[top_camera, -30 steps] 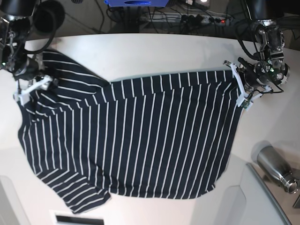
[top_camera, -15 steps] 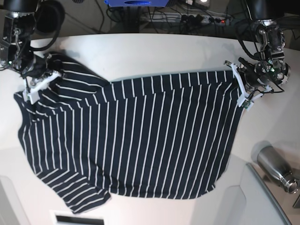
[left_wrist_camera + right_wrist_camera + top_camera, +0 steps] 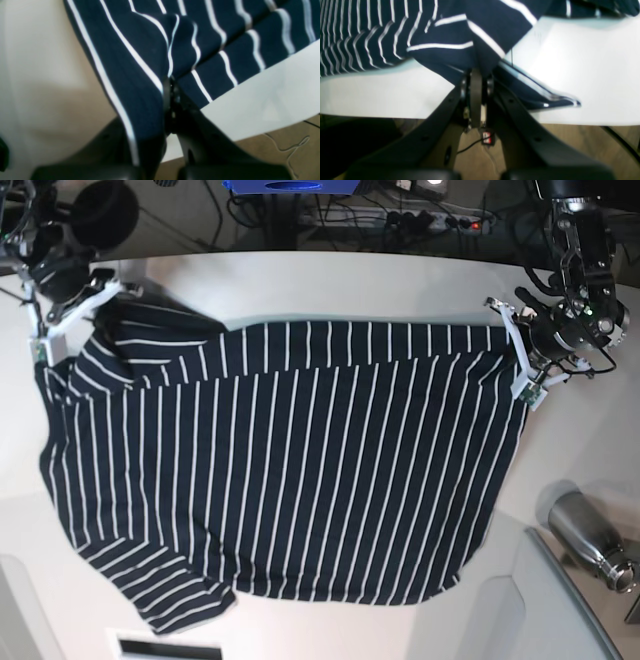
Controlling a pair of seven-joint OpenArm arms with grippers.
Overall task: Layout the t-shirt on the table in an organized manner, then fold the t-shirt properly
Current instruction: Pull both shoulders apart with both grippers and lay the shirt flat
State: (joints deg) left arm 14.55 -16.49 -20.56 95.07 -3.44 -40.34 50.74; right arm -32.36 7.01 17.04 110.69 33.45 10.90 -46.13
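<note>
The t-shirt (image 3: 290, 470), dark navy with thin white stripes, lies spread over the white table (image 3: 300, 285), its far edge stretched between my two grippers. On the right of the base view, my left gripper (image 3: 520, 358) is shut on the shirt's far right corner. The left wrist view shows that pinch close up: left gripper (image 3: 170, 83), t-shirt (image 3: 140, 57). On the left, my right gripper (image 3: 68, 318) is shut on the far left corner near the table's back edge. In the right wrist view the right gripper (image 3: 476, 73) pinches bunched t-shirt (image 3: 460, 32) fabric above the table (image 3: 382, 95).
A steel bottle (image 3: 585, 535) lies at the right, next to a grey panel (image 3: 560, 610) in the near right corner. Cables and a power strip (image 3: 440, 220) run behind the table's curved far edge. The shirt's near left sleeve (image 3: 165, 590) lies rumpled.
My right gripper shut on the shirt's left corner and pulled it up toward the far edge. The left gripper shifted slightly farther too, and the far hem is now stretched straight.
</note>
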